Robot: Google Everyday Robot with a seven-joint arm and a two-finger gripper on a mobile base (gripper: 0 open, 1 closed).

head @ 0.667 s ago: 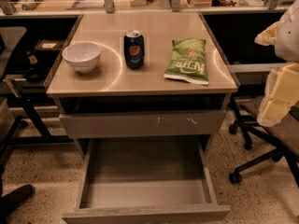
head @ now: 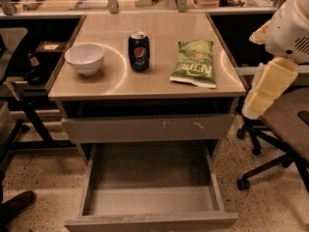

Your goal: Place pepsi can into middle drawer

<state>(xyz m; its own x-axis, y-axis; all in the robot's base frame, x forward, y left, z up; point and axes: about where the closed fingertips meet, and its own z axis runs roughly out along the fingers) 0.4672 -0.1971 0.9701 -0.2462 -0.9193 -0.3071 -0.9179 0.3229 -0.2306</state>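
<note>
The reach-and-grasp step is only beginning: the pepsi can [head: 139, 51] is standing upright on the cabinet top [head: 154, 83], untouched, with nothing gripping it. The gripper [head: 263, 93] is hanging well to the right of the can and higher than it, off the edge of the cabinet top, at the end of the white arm [head: 289, 30]; whether the claw is released or clenched I cannot tell from here. Left of the can, near but apart, a white bowl [head: 85, 58] is sitting, and right of the can, also apart, a green chip bag [head: 194, 63] is lying flat. Below and in front of the can, a closed drawer front with white scuff marks [head: 147, 128] is facing the camera, and below that the middle drawer [head: 149, 221] is standing pulled out, its floor showing bare. By my judgement, the next move is calling for the arm to be swinging leftward over the chip bag toward the can, coming at it from above or from the right side so that neither bag nor bowl is getting knocked, then closing around the can's body before lowering it into the open drawer.
</note>
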